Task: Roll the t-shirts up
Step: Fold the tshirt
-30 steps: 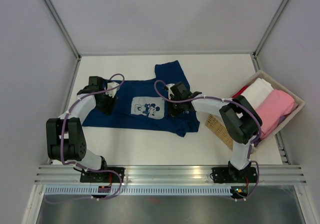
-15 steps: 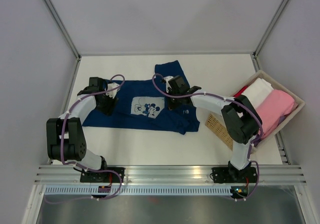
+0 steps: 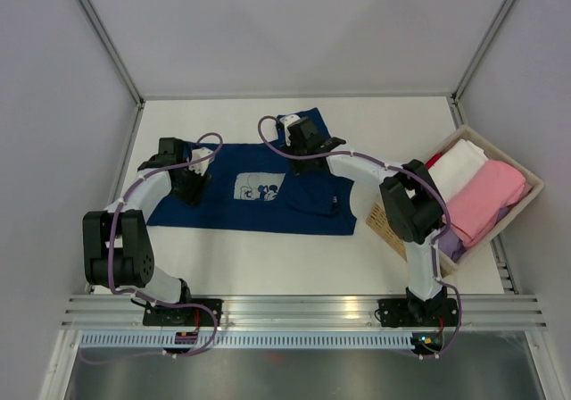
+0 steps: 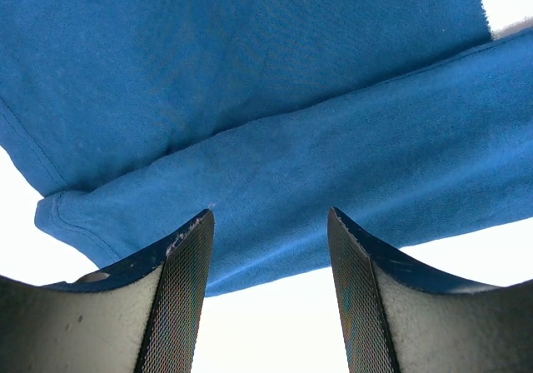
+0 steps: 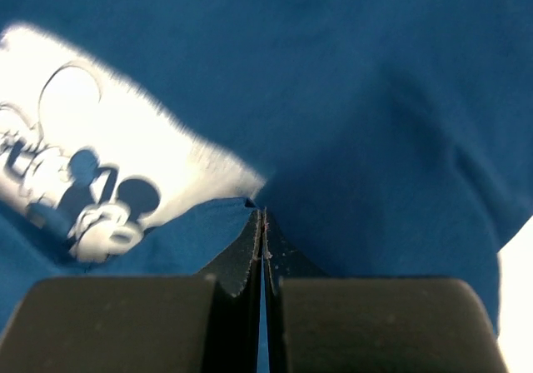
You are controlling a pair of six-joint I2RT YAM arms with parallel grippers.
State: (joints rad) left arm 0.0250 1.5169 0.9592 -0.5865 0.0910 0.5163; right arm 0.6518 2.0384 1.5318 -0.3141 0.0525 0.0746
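**Basket (image 3: 508,156) at table (image 3: 401,119) right edge held white t-shirt (image 3: 459,168) and pink t-shirt (image 3: 486,199).**
Left gripper (image 4: 268,215) stood wide over navy t-shirt (image 3: 230,163) hem; right gripper (image 5: 262,215) pinched its cloth.

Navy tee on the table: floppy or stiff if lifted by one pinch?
Probably floppy: the navy blue cloth t-shirt lies flat with soft folds, and cloth tents up into the shut right tool. Lifted there, the rest would likely drape and drag. Pushed, it would probably bunch rather than slide whole; a layer is already folded over.
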